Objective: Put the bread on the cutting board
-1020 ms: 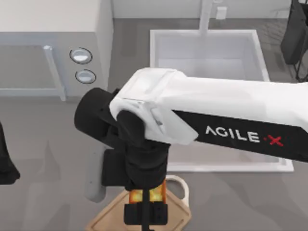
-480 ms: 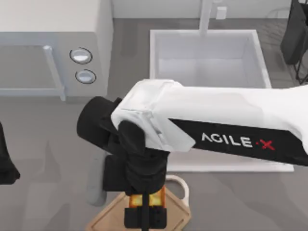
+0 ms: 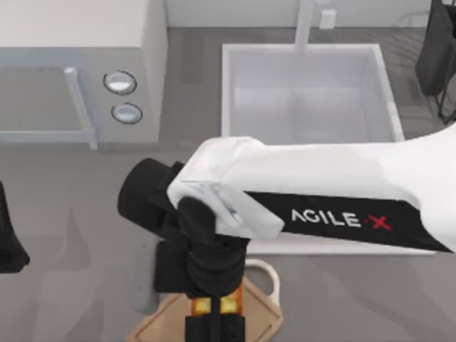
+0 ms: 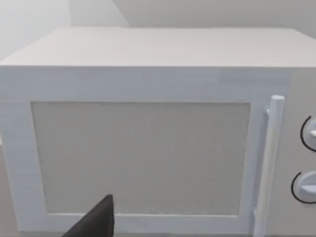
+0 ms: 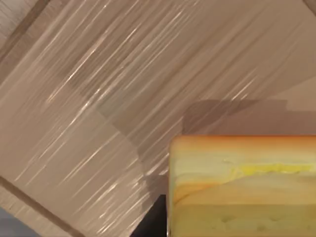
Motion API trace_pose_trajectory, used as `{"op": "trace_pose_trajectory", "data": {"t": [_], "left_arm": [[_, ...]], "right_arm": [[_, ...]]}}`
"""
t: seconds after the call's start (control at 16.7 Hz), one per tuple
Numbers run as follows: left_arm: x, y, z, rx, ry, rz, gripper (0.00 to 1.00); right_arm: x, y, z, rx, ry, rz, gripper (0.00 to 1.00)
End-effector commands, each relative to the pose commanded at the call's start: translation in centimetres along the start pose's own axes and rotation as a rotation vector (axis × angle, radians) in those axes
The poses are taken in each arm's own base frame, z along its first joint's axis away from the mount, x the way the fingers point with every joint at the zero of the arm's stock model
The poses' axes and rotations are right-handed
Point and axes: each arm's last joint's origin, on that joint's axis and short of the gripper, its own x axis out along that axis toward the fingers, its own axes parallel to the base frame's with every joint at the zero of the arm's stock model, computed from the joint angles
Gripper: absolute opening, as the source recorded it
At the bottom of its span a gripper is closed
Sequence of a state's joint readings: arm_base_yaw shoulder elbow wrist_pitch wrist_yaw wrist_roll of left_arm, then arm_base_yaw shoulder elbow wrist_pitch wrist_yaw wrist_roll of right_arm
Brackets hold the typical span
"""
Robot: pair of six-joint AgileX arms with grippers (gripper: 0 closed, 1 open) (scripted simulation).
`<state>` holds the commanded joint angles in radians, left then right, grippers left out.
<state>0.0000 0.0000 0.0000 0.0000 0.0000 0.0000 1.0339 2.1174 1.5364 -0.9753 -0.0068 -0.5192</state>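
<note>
The bread (image 3: 214, 305), an orange-crusted yellow loaf, hangs just above the cutting board (image 3: 153, 326) at the table's front middle. My right gripper (image 3: 214, 332) is shut on it, with the arm reaching in from the right. In the right wrist view the bread (image 5: 237, 187) is close over the board's tan wood grain (image 5: 98, 98), and one dark finger (image 5: 154, 219) shows beside it. The board's white loop handle (image 3: 269, 274) points toward the sink. My left arm (image 3: 8, 242) stays parked at the left edge.
A white microwave (image 3: 71, 43) stands at the back left and also faces the left wrist camera (image 4: 148, 148). A white sink (image 3: 229, 78) with a faucet (image 3: 305, 21) lies at the back right. A grey rounded bar (image 3: 142, 267) is part of my right arm's wrist.
My right arm has shifted toward the table's front edge, carrying the bread lower over the cutting board. The left arm has not moved.
</note>
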Motion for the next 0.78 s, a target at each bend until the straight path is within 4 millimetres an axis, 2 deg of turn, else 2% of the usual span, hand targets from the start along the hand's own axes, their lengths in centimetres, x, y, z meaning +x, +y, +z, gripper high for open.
{"op": "trace_pose_trajectory", "data": {"t": [0.24,0.78], "left_arm": [[0.0,0.0,0.0,0.0,0.0,0.0,1.0],[0.0,0.0,0.0,0.0,0.0,0.0,1.0]], "right_arm": [[0.19,0.01,-0.02,0.0,0.004,0.002,0.0],[0.19,0.01,-0.02,0.0,0.004,0.002,0.68]]}}
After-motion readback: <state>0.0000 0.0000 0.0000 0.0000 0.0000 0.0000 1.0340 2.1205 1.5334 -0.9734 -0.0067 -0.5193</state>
